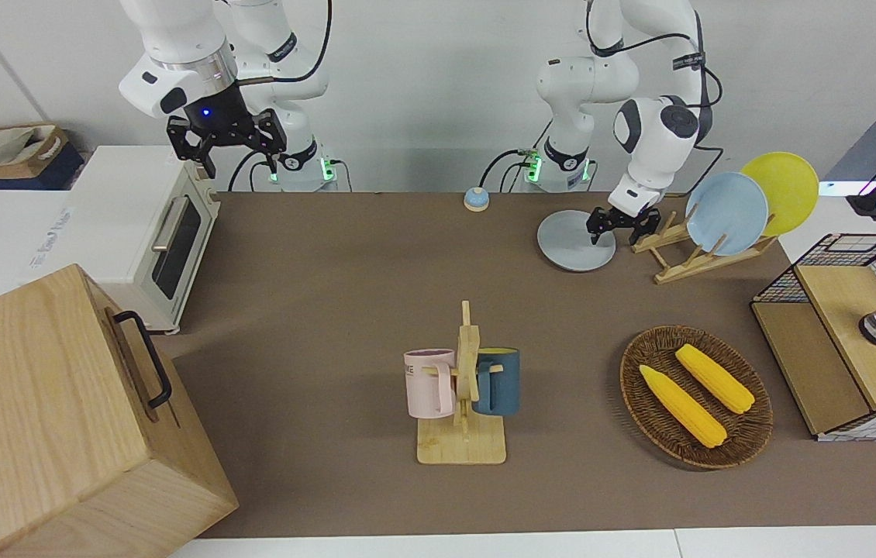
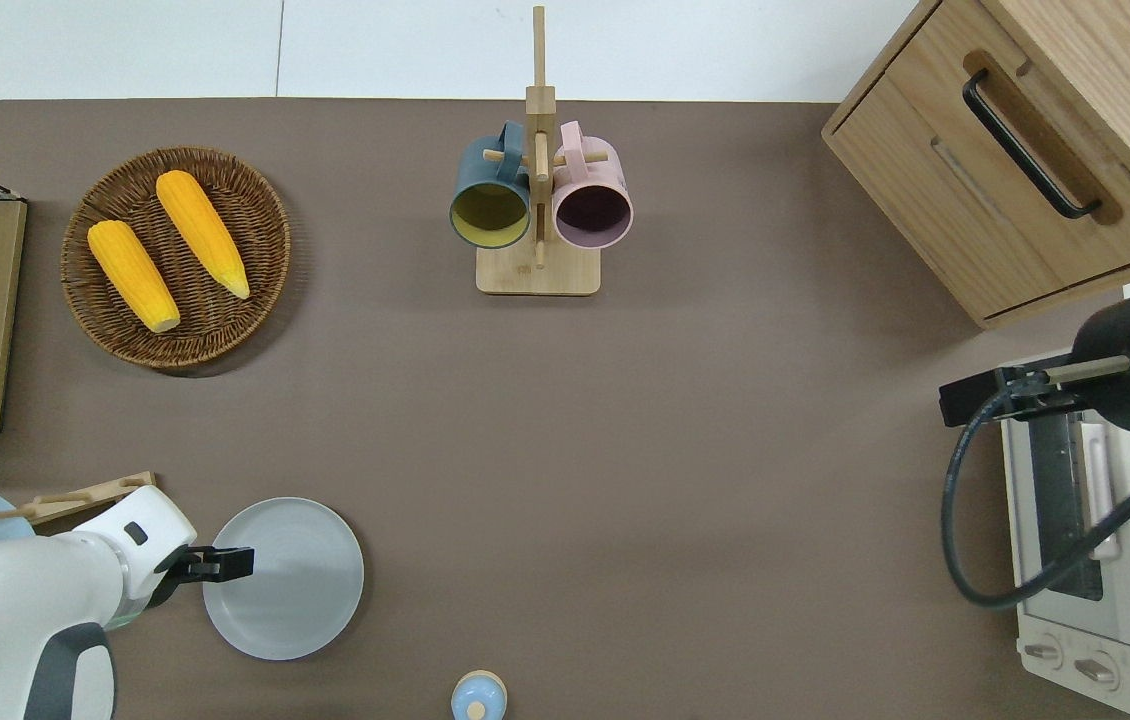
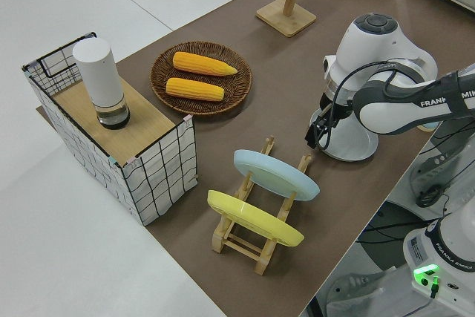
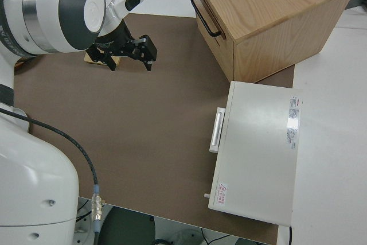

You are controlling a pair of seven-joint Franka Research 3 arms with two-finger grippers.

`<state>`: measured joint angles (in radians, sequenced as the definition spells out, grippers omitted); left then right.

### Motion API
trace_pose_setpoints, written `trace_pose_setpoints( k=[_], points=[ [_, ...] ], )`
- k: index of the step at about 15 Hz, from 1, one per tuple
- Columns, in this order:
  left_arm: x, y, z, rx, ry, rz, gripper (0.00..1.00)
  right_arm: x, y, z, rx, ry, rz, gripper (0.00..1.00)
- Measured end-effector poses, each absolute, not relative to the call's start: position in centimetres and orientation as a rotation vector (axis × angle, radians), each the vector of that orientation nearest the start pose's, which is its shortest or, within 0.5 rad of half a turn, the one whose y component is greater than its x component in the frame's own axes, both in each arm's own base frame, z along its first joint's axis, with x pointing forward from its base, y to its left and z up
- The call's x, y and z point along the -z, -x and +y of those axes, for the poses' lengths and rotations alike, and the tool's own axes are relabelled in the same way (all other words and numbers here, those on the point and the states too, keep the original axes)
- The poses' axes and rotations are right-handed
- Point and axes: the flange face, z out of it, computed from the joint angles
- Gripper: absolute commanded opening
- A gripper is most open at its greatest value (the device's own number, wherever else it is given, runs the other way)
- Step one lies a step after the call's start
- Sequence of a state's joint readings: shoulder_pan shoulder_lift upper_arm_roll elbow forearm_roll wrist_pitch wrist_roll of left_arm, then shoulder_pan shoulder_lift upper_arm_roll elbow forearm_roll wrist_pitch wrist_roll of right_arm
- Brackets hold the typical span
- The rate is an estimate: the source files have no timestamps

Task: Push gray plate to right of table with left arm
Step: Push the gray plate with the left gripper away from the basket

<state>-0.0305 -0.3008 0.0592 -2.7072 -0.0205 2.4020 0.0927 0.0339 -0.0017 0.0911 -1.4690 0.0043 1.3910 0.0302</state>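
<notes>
The gray plate (image 1: 571,246) lies flat on the brown table (image 1: 329,271) close to the robots, toward the left arm's end; it also shows in the overhead view (image 2: 295,585). My left gripper (image 1: 615,231) is open and low over the plate's rim on the side toward the plate rack, with one finger over the plate (image 2: 233,563). Whether it touches the plate I cannot tell. In the left side view the arm hides part of the plate (image 3: 349,146). My right gripper (image 1: 226,151) is open and parked.
A wooden rack (image 1: 678,252) with a light-blue plate (image 1: 726,213) and a yellow plate (image 1: 783,190) stands beside the left gripper. A small blue bell (image 1: 475,199), a mug tree (image 1: 463,391), a corn basket (image 1: 695,397), a toaster oven (image 1: 151,232) and a wooden cabinet (image 1: 58,418) also stand here.
</notes>
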Motion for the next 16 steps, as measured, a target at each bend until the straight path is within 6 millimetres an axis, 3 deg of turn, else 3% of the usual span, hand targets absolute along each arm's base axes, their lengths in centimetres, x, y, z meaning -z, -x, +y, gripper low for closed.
trace_pose_setpoints(
  k=[4,9,16],
  points=[
    [-31.2,-39.3,1.0,-0.023,3.170,0.082,0.94,-65.7,-53.1,6.7,-0.120,3.138,-0.150,0.983],
    [-30.9,-39.2,1.0,-0.033,3.170,0.083,0.49,-65.7,-53.1,6.7,-0.120,3.138,-0.150,0.983],
    [-30.6,-39.2,1.0,-0.043,3.170,0.083,0.08,-65.7,-53.1,6.7,-0.120,3.138,-0.150,0.983]
  ],
)
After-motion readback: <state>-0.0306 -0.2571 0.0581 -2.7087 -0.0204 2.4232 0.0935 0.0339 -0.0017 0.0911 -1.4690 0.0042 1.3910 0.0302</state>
